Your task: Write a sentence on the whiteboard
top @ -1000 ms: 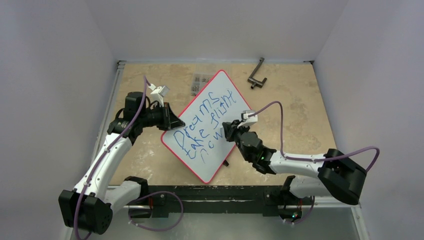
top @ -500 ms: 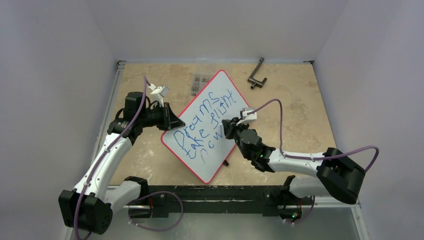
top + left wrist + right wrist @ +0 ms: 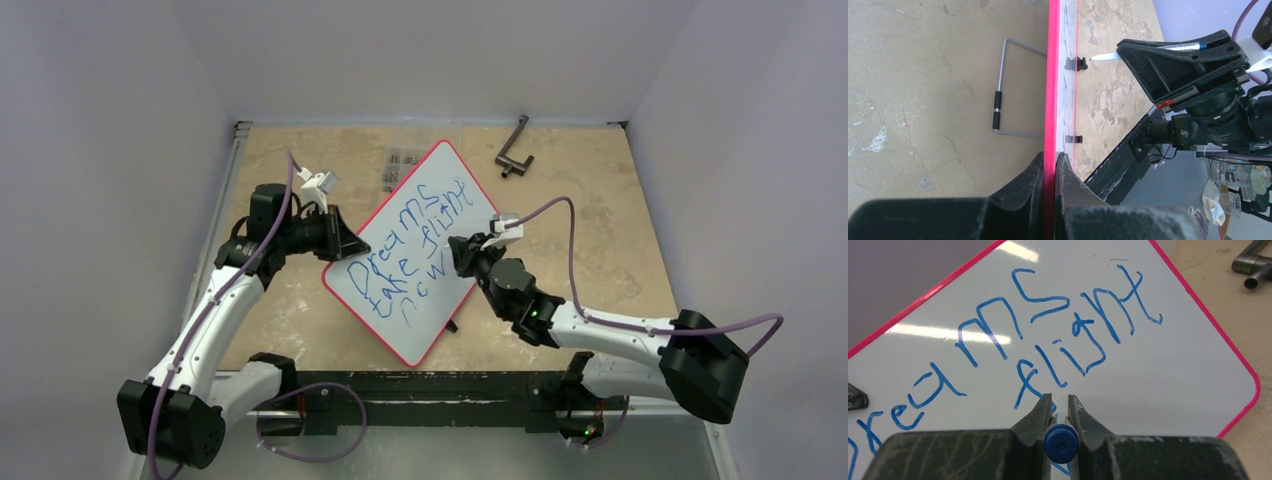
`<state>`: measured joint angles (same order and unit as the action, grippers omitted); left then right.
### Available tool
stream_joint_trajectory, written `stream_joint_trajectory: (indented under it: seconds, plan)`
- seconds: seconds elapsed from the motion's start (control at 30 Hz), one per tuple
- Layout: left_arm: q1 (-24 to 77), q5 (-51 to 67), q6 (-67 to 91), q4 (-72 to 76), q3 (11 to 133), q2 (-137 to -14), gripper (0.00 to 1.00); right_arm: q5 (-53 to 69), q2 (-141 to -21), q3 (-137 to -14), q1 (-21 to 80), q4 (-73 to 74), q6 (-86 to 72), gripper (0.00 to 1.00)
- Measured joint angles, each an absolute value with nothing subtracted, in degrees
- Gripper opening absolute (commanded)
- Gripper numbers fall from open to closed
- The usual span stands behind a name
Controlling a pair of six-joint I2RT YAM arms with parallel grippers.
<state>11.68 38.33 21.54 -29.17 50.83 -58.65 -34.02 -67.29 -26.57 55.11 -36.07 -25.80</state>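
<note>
Right gripper (image 3: 1059, 400) is closed almost fully on a blue marker (image 3: 1061, 443), whose tip appears just off the whiteboard (image 3: 418, 338), below "flight"; left gripper (image 3: 1049, 167) pinches the board's red rim; the board sits slanted mid-table, the sentence (image 3: 405, 250) reading "Dreams take flight now". Any closing stroke wants light, square tip contact and a firm left pinch; hard pressure could tip the board.
</note>
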Motion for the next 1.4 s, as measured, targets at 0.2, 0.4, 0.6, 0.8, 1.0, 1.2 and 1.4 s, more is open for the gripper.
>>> stream_joint_trajectory:
  seconds: [0.2, 0.4, 0.6, 0.8, 1.0, 1.2, 1.4]
  plan:
    - [11.68, 38.33, 21.54, -29.17, 50.83, -58.65, 0.00, -34.04, -63.00, -26.57, 55.09, -33.76, -25.61, 0.00]
    - [11.68, 38.33, 21.52, -29.17, 50.83, -58.63, 0.00, -35.05, -59.59, -26.57, 55.09, -31.73, -25.23, 0.00]
    - [11.68, 38.33, 21.50, -29.17, 50.83, -58.63, 0.00, -35.48, -58.24, -26.55, 55.09, -30.09, -24.47, 0.00]
    - [11.68, 38.22, 21.19, -29.67, 50.83, -58.19, 0.00, -35.79, -56.84, -25.96, 55.09, -28.77, -24.10, 0.00]
    - [11.70, 38.04, 19.99, -31.11, 50.83, -56.84, 0.00, -36.51, -56.51, -25.28, 55.05, -28.36, -23.94, 0.00]
    - [11.70, 37.93, 19.88, -31.38, 50.81, -56.55, 0.00, -36.38, -56.49, -22.39, 55.00, -28.32, -24.95, 0.00]
    - [11.70, 37.93, 19.88, -31.35, 50.76, -56.58, 0.00, -34.87, -58.52, -19.27, 54.85, -30.98, -27.46, 0.00]
